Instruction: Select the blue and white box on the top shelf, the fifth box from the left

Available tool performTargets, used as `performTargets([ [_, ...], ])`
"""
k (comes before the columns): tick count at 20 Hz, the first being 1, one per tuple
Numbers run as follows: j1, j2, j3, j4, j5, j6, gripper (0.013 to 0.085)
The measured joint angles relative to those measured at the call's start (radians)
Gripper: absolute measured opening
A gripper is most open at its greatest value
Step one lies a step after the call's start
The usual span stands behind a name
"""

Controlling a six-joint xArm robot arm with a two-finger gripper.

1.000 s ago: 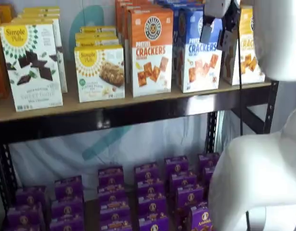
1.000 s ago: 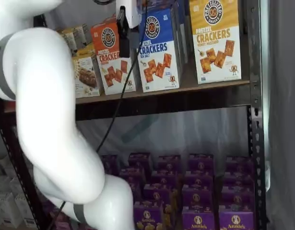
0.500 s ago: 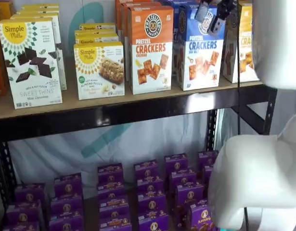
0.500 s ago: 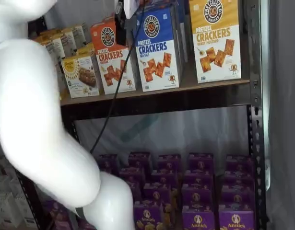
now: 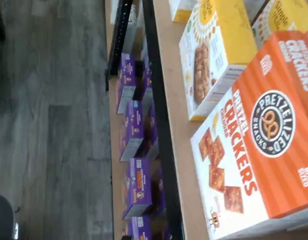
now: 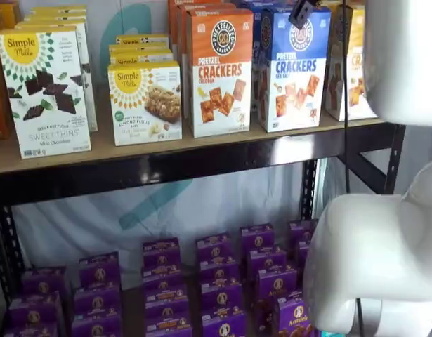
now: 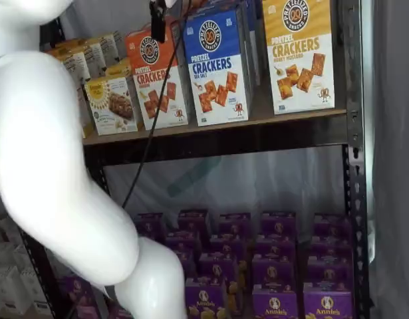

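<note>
Up on the top shelf (image 6: 166, 151), the blue and white box (image 6: 293, 67) stands upright at the front edge, squeezed between the orange Cheddar carton (image 6: 218, 70) and a yellow-topped carton (image 7: 298, 53), with more cartons lined up behind it. It looks like a light cardboard carton to me, stiff along the edges but easy to dent in the broad faces, and glossy enough to slip. I'd guess the narrow sides near the top are the place to pinch, though the neighbours leave little room.

The gripper (image 6: 300, 12) hangs just above and in front of the box's top; only black finger tips poke down from the upper edge in both shelf views, so I can't tell if they're apart or together. Nothing's held. The white arm fills one side of each shelf view, and the wrist view looks at the Cheddar carton.
</note>
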Motion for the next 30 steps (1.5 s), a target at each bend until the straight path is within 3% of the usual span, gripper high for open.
performTargets([
  [6, 0.015, -0.007, 0.033, 0.015, -0.120, 0.003, 0.0850],
  [13, 0.020, 0.067, 0.009, 0.004, -0.212, -0.027, 0.0850],
  [25, 0.048, 0.200, -0.091, -0.059, -0.222, -0.045, 0.0850],
  [30, 0.058, 0.252, -0.153, -0.098, -0.163, -0.044, 0.0850],
])
